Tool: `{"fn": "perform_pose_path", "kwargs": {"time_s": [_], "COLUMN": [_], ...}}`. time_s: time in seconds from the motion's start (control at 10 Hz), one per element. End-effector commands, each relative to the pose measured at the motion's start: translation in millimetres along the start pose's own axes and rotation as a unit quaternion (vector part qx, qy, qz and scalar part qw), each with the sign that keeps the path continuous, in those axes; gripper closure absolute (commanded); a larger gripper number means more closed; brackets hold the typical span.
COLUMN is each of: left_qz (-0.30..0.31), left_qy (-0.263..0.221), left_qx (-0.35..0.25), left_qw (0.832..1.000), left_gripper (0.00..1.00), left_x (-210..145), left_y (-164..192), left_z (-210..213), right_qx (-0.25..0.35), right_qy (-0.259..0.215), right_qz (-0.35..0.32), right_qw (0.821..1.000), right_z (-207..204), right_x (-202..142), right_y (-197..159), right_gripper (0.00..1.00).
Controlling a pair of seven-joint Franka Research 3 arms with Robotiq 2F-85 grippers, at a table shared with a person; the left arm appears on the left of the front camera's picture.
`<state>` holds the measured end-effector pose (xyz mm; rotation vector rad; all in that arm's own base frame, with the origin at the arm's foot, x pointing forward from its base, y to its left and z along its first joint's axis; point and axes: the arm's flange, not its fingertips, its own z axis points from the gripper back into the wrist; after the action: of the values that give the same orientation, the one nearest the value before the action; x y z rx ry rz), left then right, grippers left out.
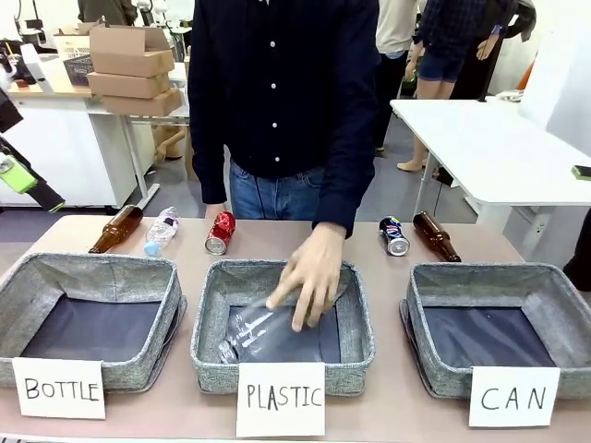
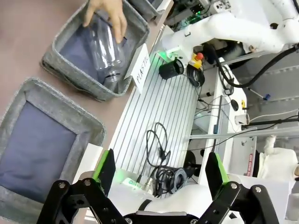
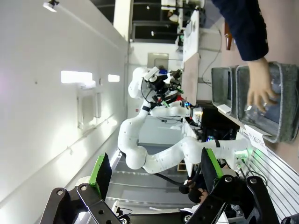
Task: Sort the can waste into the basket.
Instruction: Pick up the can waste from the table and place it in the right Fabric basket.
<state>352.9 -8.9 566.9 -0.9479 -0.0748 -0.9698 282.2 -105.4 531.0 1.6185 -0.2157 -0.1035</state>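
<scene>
Front view puts the red can and the blue can on their sides at the far edge of the table, well apart, neither yet in the basket carded "CAN" at the right. That basket holds nothing visible.

The blue can lies just beside a brown bottle. A careless close there could catch or shove the bottle, and either can, resting on its round wall, may roll off when nudged. The red can looks dented, so it may sit crooked between the pads and slip.

The red can also lies behind the middle basket, where the person's hand presses a clear bottle. Carrying it across to the right would likely pass over that arm, so a collision is the main hazard. A short drop would land it in the wrong basket.

Left tool stands spread wide with nothing between its pads, and the right tool likewise, both looking away from the cans, so any reach starts without sight of them.
</scene>
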Motion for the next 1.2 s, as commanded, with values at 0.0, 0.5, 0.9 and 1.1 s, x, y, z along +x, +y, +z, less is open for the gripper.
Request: {"fn": "perform_pose_path", "kwargs": {"time_s": [0.0, 0.5, 0.9, 1.1], "left_qz": [0.004, -0.011, 0.078, 0.145], "left_qy": [0.003, -0.038, -0.115, -0.124], "left_qx": [-0.003, -0.006, 0.192, 0.296], "left_qw": [1.0, 0.999, 0.971, 0.936], "left_gripper": [0.0, 0.0, 0.0, 0.0], "left_x": [-1.8, 30.6, 183.8, 218.2], "left_y": [-3.1, 17.5, 119.7, 171.2], "left_z": [0.6, -4.5, -68.6, -103.2], "right_qx": [0.01, 0.01, 0.01, 0.01], "right_qy": [0.001, 0.001, 0.001, 0.001], "right_qz": [0.015, 0.015, 0.015, 0.015], "right_qw": [1.0, 1.0, 1.0, 1.0], "right_z": [-0.7, -0.7, -0.7, -0.7], "right_x": [3.1, 3.1, 3.1, 3.1], "right_y": [2.0, 2.0, 2.0, 2.0], "right_gripper": [0.0, 0.0, 0.0, 0.0]}}
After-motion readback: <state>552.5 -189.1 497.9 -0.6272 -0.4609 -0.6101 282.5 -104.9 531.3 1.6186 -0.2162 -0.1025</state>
